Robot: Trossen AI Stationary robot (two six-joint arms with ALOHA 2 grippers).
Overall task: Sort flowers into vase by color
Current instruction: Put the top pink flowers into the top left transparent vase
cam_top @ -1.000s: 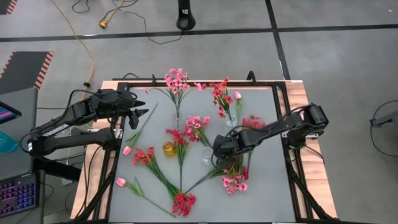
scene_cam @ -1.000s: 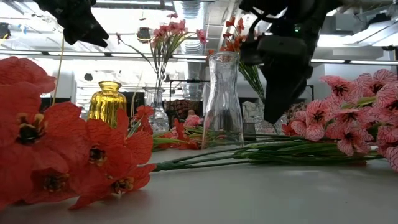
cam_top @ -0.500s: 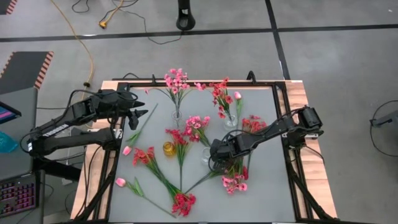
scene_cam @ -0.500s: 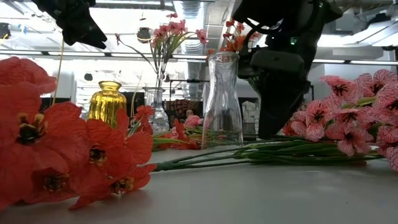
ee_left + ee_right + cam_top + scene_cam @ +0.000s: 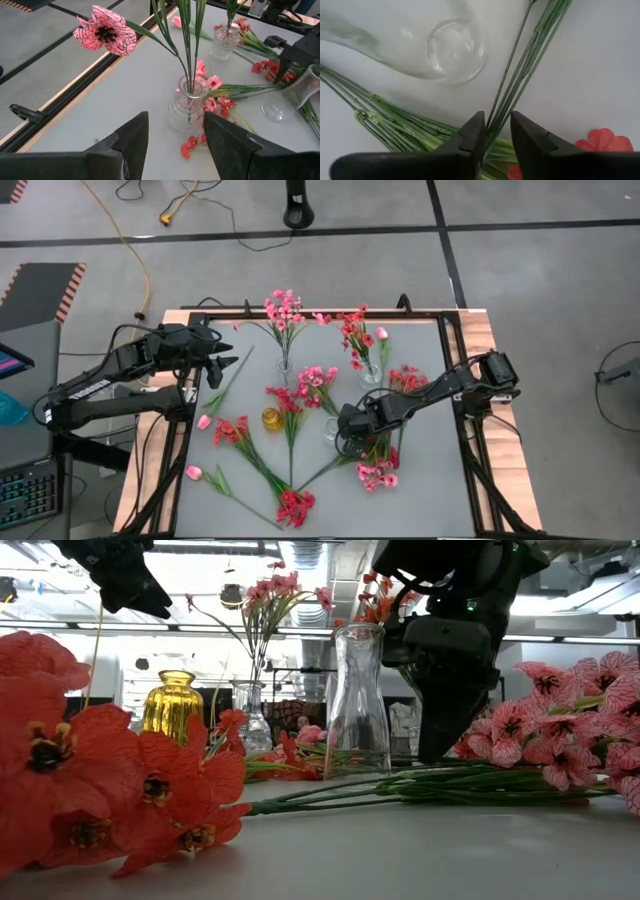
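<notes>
- Flowers lie scattered around the clear vase mid-table; two farther vases already hold sprigs.
- Right gripper is down just beside the clear vase, jaws narrowed around a bundle of stems, not yet gripping it.
- To do this well: make sure only one colour's stems are pinched, lift straight up, and avoid knocking the clear vase.
- Left gripper hovers open, well apart from it.
</notes>
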